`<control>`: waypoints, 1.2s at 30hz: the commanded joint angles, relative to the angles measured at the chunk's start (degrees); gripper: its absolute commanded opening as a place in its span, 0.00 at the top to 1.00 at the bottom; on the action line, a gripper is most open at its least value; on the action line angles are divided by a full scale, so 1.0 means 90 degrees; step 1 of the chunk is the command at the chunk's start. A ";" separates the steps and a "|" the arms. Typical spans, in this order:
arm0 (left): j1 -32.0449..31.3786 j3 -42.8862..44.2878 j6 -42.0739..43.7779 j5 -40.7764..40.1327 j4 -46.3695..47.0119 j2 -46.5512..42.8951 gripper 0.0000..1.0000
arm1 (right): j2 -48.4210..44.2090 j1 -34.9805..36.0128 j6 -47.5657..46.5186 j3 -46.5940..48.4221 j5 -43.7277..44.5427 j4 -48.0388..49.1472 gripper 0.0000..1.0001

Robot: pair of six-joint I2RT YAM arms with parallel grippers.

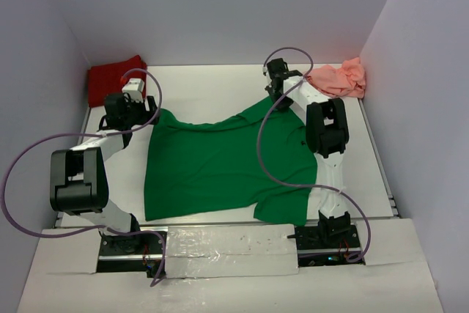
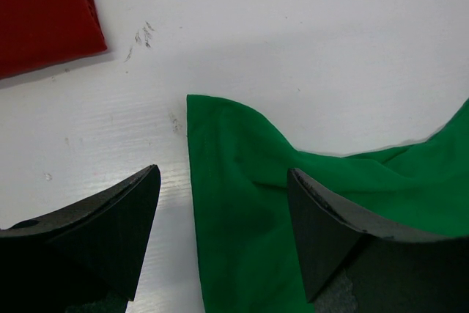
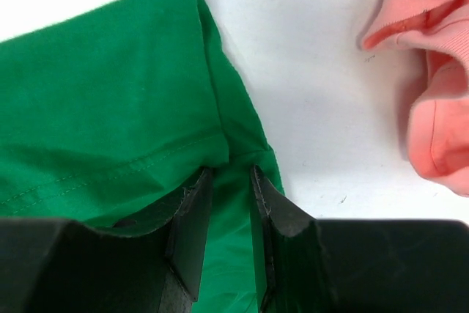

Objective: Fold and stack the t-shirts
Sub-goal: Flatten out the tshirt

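The bright green t-shirt (image 1: 220,166) lies spread in the middle of the table, its far edge pulled up toward the right. My left gripper (image 1: 132,113) is open, and its jaws straddle the shirt's far left corner (image 2: 220,137) in the left wrist view (image 2: 222,174) without holding it. My right gripper (image 1: 277,91) is slightly open at the green shirt's far right edge (image 3: 132,93), seen lying unpinched between the fingers in the right wrist view (image 3: 229,170). The dark red t-shirt (image 1: 115,78) lies folded at the back left. The salmon pink t-shirt (image 1: 338,78) lies crumpled at the back right.
White walls close the table at the back and on both sides. The red shirt's corner (image 2: 44,12) lies just beyond the left gripper. The pink shirt (image 3: 432,71) lies close to the right of the right gripper. Purple cables loop off both arms.
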 commanded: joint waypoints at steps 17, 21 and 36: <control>-0.0109 0.0085 0.0127 0.0183 0.0241 -0.0026 0.22 | -0.0485 0.0188 -0.0106 -0.0118 -0.0167 0.0613 0.66; -0.0119 0.0095 0.0127 0.0202 0.0231 0.0013 0.22 | -0.0505 0.0285 -0.0145 -0.0216 -0.0265 0.0720 0.66; -0.0158 0.0027 0.0127 0.0261 0.0221 0.0082 0.22 | -0.0719 0.0559 -0.0243 -0.0372 -0.0157 0.1110 0.62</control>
